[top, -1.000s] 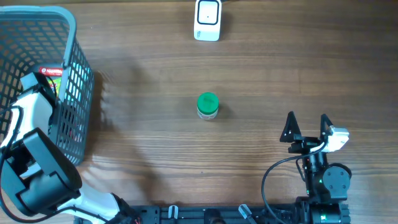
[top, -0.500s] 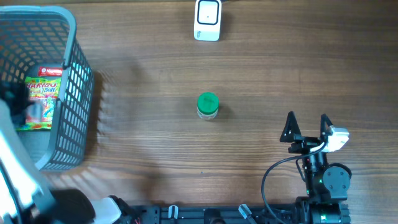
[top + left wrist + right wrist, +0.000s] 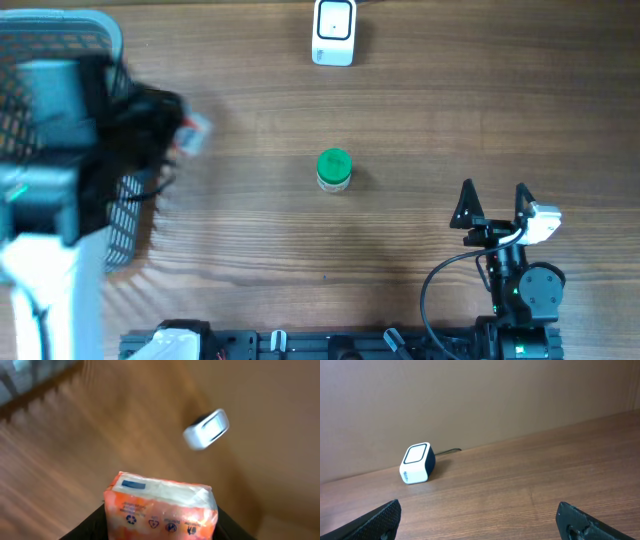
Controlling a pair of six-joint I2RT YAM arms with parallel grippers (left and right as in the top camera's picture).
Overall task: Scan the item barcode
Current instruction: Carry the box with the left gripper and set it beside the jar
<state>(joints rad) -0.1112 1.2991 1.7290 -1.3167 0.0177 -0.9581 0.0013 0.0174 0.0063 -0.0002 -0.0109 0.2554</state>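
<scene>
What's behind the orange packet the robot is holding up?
Behind the orange packet you can see the wooden table and, farther back, the white scanner. The packet covers the table right behind it, so anything there is hidden.

Robot lab rig mocked up as a shop checkout. Shop side: wood-grain bench [image 3: 420,110], white barcode scanner [image 3: 334,31] on a cable at the far edge, grey plastic shopping basket [image 3: 70,18] at the left end, retail goods such as an orange packet [image 3: 160,510] and a green-lidded jar [image 3: 334,168]. Lab side: plain tan wall [image 3: 470,400], black mounting rail [image 3: 330,345] along the near bench edge, and a robot arm [image 3: 525,295] with loose wiring.
</scene>
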